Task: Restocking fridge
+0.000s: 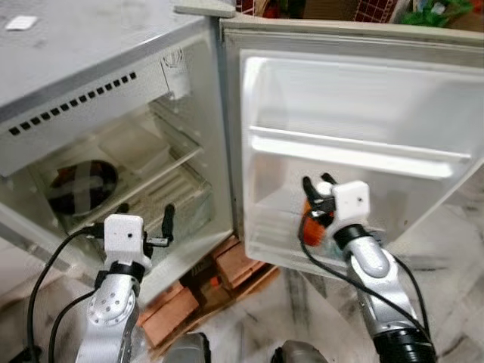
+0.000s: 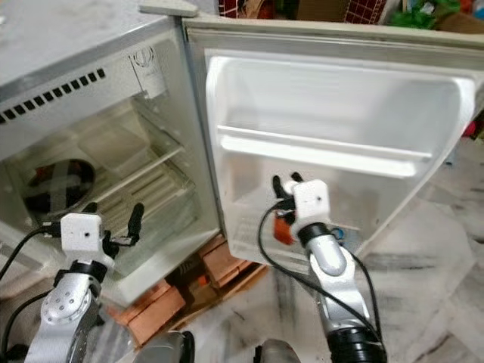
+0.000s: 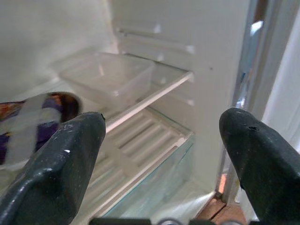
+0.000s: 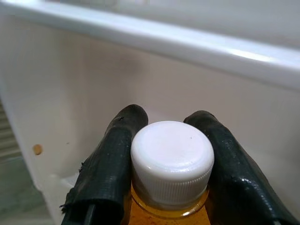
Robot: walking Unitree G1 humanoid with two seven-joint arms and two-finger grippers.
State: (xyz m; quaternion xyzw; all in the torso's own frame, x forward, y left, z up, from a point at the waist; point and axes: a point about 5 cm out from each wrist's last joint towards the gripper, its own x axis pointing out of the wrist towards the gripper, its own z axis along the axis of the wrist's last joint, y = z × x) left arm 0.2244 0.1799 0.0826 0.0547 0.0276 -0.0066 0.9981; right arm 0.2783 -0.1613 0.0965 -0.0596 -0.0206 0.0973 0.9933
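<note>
A small fridge (image 1: 91,68) stands open, its door (image 1: 355,136) swung out to the right. My right gripper (image 1: 318,190) is shut on an orange bottle (image 1: 312,225) with a white cap (image 4: 171,161), held inside the door's lower shelf (image 1: 287,242). Both fingers (image 4: 110,173) clamp the bottle just under the cap. My left gripper (image 1: 145,219) is open in front of the fridge's lower compartment, holding nothing. A clear plastic box (image 3: 108,77) sits on the inner glass shelf (image 3: 154,89), and a dark round item with a pale cross (image 1: 82,186) lies at the left.
An upper door rail (image 1: 355,151) crosses the door above the bottle. Bricks and wooden boards (image 1: 204,283) prop up the fridge on the marble floor (image 1: 454,249). A white card (image 1: 21,23) lies on the fridge top. Coloured clutter (image 1: 423,11) sits behind the door.
</note>
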